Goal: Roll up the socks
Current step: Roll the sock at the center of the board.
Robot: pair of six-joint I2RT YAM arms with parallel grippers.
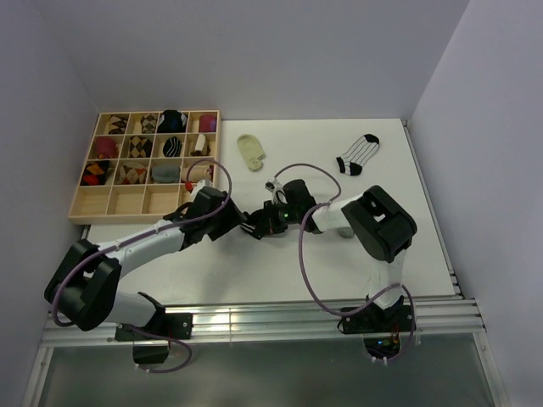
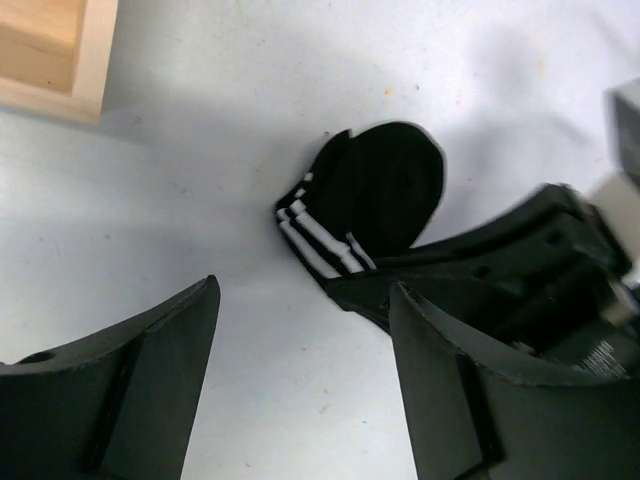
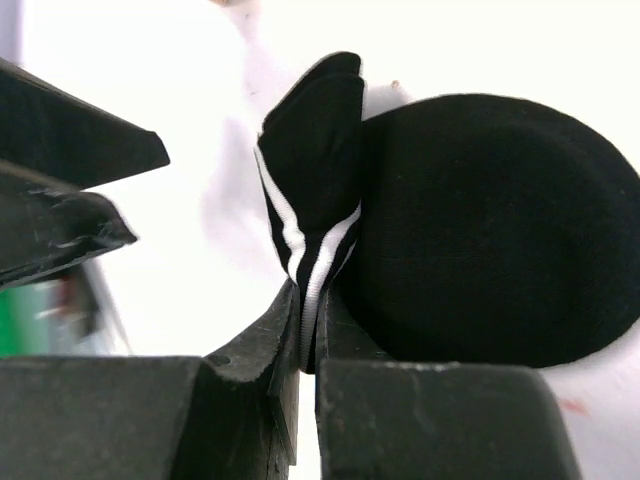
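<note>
The black sock (image 3: pixel 480 230) was found near the middle of the counter (image 1: pixel 280 271), its rounded dark body lying flat on the white surface and its white-striped cuff folded up on edge beside it. That cuff was pinched by the right gripper (image 3: pixel 308 330), whose two fingers (image 3: pixel 430 420) were pressed together on the striped fabric with only the cloth between them. The left gripper (image 2: pixel 305 340) was held spread wide just beside the sock, its fingers apart and touching nothing, the right gripper's fingers lying across the space in front of it. In the overhead view the two grippers were seen meeting tip to tip over the sock. Well apart, toward the far edge of the counter, a cream sock (image 1: pixel 251 151) and a striped sock (image 1: pixel 358 154) were laid flat. At the far left corner a wooden tray (image 1: pixel 127 215) was placed, with rolled socks (image 1: pixel 172 121) held in many of its compartments
</note>
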